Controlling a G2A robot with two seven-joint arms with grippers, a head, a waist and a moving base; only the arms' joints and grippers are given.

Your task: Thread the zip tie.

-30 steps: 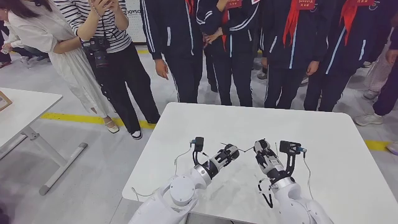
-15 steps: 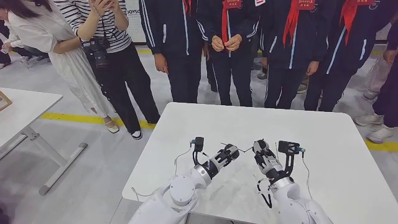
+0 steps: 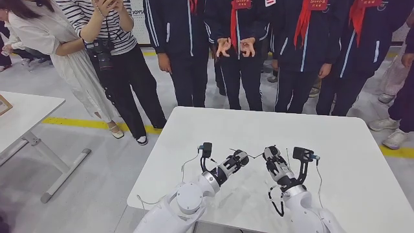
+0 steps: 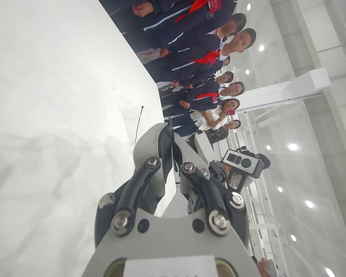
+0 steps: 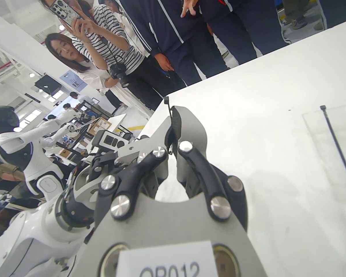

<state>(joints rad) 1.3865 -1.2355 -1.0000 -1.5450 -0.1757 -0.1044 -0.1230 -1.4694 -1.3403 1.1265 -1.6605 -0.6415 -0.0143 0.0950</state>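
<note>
A white table (image 3: 336, 136) with a plain matt top stands on a grey floor (image 3: 84, 162). A yellow line (image 3: 71, 122) crosses the floor beyond the table. A second white table (image 3: 26, 113) sits off to one side, well apart. The hall behind is bright, with round ceiling lights (image 4: 292, 147) and white beams.

Both arms hang over the near part of the table, their tips near each other. The right gripper (image 5: 173, 115) has its fingers pressed together on the black zip tie (image 5: 166, 99), whose small square head sticks out just past the fingertips. The left gripper (image 4: 168, 132) is also closed, with a thin black sliver showing between its pads. This seems to be the same tie's other end, as a thin dark line shows across the gap from above.

Farther along the tabletop a clear sheet (image 5: 317, 139) lies flat. A second zip tie (image 5: 337, 142) rests straight on it, apart from both grippers.
</note>
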